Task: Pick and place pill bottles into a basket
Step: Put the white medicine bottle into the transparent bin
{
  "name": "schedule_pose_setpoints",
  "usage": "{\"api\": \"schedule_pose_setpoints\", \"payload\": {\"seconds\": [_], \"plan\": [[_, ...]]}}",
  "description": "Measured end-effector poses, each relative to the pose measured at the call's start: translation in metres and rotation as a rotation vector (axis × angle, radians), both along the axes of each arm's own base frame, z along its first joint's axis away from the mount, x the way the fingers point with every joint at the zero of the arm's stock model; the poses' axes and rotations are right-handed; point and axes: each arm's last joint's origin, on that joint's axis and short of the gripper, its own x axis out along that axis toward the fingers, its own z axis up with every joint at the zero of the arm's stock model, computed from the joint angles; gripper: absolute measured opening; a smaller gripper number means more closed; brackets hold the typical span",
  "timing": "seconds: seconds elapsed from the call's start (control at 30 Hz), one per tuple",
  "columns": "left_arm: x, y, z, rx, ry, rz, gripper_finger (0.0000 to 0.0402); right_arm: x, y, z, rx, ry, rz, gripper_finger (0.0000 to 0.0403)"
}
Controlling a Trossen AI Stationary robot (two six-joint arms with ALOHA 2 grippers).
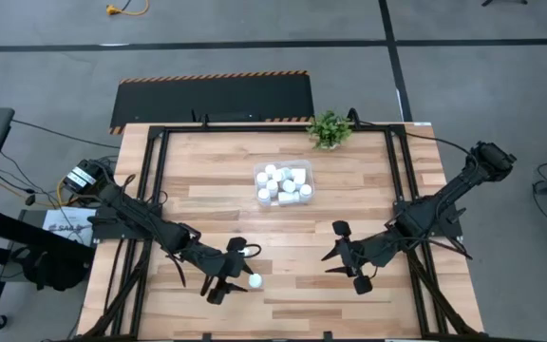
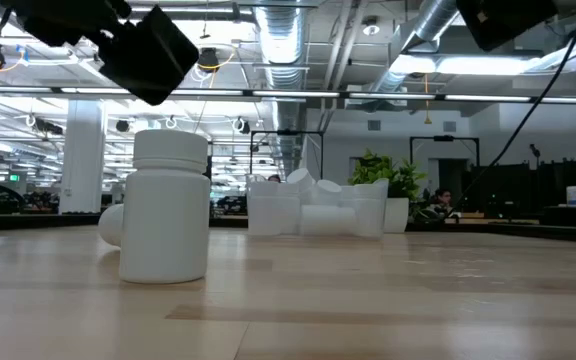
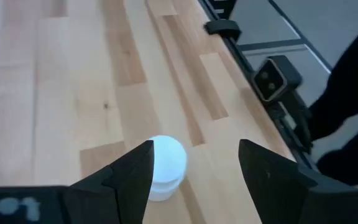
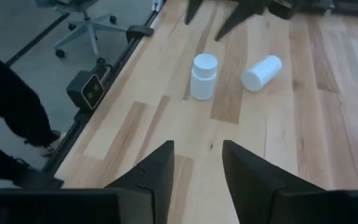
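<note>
Pale wooden planks make up the worktop [image 1: 207, 180], framed by black rails and standing on a grey floor. Near its far edge, about midway along, sits the shallow clear plastic bin [image 1: 284, 185] with rounded corners, filled with small white capped pill bottles [image 1: 283, 182]. A small green potted plant [image 1: 329, 129] stands just beyond it at the far edge.

Toward the near edge, left of centre, two more white bottles are out on the wood: one upright bottle [image 1: 254, 281] and one bottle lying on its side [image 1: 239, 247] a little farther in. From table height the upright bottle [image 2: 166, 207] looms large, with the toppled one [image 2: 111, 225] peeping out behind it.

The left gripper [image 1: 232, 277] hangs over the upright bottle, its jaws apart, and the white cap [image 3: 164, 157] shows beside one finger, not gripped.

The right gripper [image 1: 347, 258] waits near the near edge, right of centre, its jaws partly open and holding nothing.
</note>
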Motion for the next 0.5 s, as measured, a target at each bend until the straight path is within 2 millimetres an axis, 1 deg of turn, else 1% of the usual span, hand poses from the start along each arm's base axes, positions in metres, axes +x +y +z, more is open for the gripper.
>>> {"api": "schedule_pose_setpoints", "payload": {"seconds": [0.13, 0.23, 0.4, 0.5], "plan": [[0.001, 0.003, -0.004, 0.021, 0.019, 0.034, 0.0236, 0.0, 0.001, 0.0, -0.041, -0.018, 0.035, 0.0143], [0.004, 0.004, -0.01, 0.029, 0.04, 0.038, 0.0248, 0.0, 0.001, 0.0, -0.051, -0.021, 0.041, 0.0149], [0.005, 0.005, -0.016, 0.047, 0.062, 0.016, 0.0263, 0.003, 0.0, -0.003, -0.058, -0.01, 0.03, 0.0153], [0.006, 0.006, -0.016, 0.061, 0.058, 0.008, 0.0267, 0.005, 0.001, -0.005, -0.049, -0.006, 0.022, 0.0151]]}}
